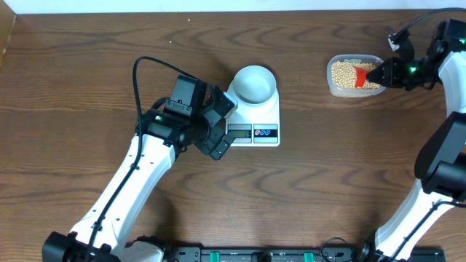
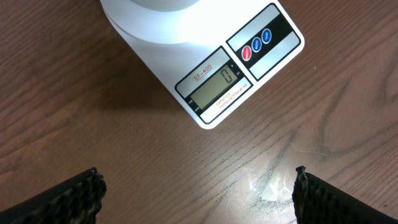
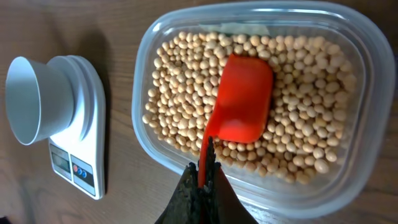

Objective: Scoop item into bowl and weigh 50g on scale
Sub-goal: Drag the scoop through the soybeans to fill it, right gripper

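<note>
The tan-yellow beans [image 3: 298, 93] fill a clear plastic tub [image 1: 354, 76] at the back right. My right gripper [image 3: 205, 168] is shut on the thin handle of a red scoop [image 3: 241, 99], whose head rests on the beans in the tub [image 3: 367, 124]. In the overhead view the same scoop [image 1: 361, 76] shows red in the tub, at the tip of the right gripper [image 1: 378, 73]. The pale bowl [image 1: 254, 82] stands empty on the white scale [image 1: 266, 116]. My left gripper [image 2: 199, 193] hovers open over bare table just left of the scale [image 2: 214, 74], whose display shows 0.
The wooden table's [image 1: 328, 182] back edge runs along the top of the overhead view. A black cable [image 1: 142, 69] loops above the left arm. Both arm bases sit at the front edge.
</note>
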`<state>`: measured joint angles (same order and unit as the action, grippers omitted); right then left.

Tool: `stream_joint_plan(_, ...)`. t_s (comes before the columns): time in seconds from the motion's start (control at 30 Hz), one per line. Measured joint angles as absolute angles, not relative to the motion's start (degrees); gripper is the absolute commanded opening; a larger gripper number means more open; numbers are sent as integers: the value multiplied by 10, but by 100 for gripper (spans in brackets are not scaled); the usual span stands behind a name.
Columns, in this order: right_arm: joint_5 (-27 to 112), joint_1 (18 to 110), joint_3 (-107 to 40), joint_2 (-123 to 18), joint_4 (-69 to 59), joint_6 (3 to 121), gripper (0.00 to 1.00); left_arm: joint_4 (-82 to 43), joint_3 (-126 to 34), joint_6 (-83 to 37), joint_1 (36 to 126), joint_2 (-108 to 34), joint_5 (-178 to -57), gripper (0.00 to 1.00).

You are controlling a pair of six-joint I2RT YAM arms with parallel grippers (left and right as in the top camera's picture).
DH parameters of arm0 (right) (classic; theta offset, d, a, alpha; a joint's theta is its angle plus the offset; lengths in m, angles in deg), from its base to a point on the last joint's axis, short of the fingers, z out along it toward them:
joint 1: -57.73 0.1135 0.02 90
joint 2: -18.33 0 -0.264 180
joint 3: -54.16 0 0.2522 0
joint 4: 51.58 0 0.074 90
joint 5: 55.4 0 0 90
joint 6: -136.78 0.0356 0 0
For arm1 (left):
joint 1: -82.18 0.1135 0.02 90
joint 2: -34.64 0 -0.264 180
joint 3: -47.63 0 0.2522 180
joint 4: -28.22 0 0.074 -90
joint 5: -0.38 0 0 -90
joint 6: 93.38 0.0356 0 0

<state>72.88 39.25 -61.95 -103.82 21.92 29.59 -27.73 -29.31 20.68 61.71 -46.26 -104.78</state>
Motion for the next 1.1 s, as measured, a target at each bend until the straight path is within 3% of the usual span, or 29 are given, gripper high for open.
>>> stream_joint_plan(1.1, 776, 347, -615, -1047, 249, 296, 1, -277, -293, 207, 617, -463, -1048, 98)
